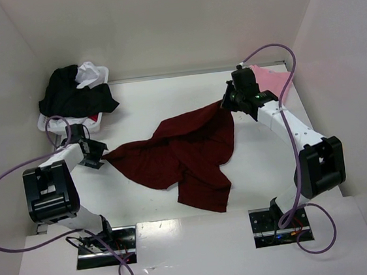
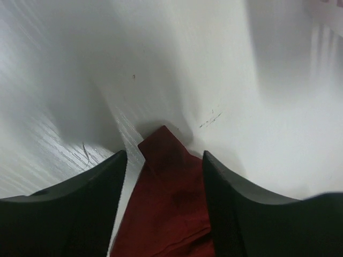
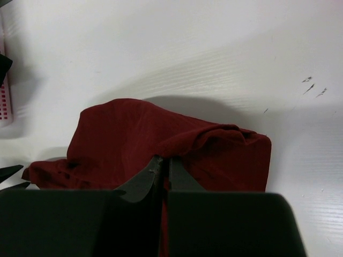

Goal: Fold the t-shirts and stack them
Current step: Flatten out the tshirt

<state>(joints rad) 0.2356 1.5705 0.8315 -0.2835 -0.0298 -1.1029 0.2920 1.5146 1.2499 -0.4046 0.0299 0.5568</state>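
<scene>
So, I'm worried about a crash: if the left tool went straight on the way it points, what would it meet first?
The maroon t-shirt: its corner lies between the open fingers of the left tool. Just behind that looks like the table, though depth is unclear.

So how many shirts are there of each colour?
Maroon shirt: 1
Pink shirt: 1
Black shirt: 1
White shirt: 1
Total: 4 that show; the pile in the bin may hide more.
</scene>
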